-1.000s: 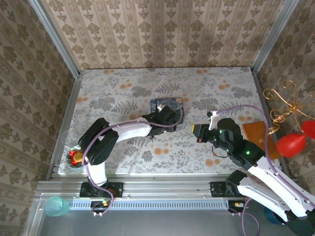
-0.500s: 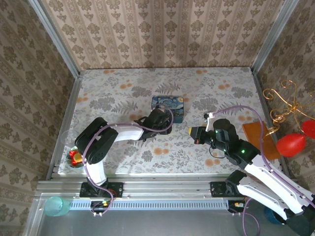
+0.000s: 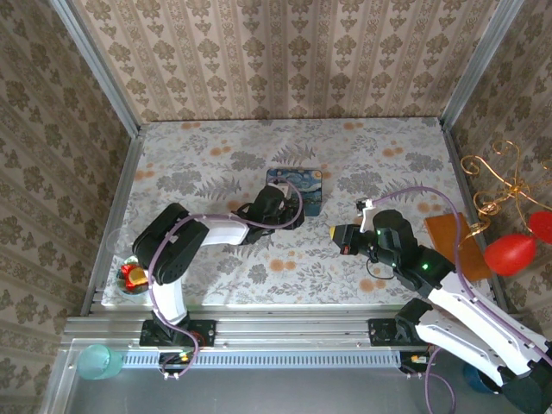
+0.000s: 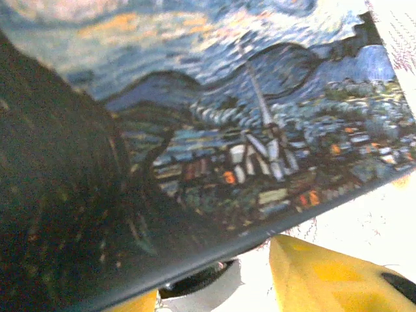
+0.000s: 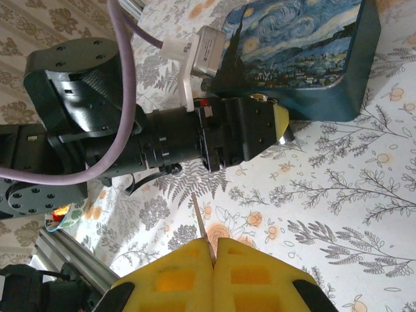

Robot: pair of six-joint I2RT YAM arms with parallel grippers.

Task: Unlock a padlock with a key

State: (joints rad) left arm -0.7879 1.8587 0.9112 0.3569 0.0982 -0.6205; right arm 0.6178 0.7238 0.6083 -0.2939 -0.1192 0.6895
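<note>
Slippage worries us: the padlock (image 4: 198, 284) seems to sit against the blue tin's (image 4: 260, 97) near edge, with the left fingers (image 4: 325, 279) apart either side, and may skid away. The right fingers (image 5: 253, 273), pinched together on the thin key (image 5: 199, 218), could bend it against that tin.

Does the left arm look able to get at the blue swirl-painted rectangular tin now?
Probably yes: the left gripper sits at the near edge of the blue tin, jaws apart, the padlock between.
</note>
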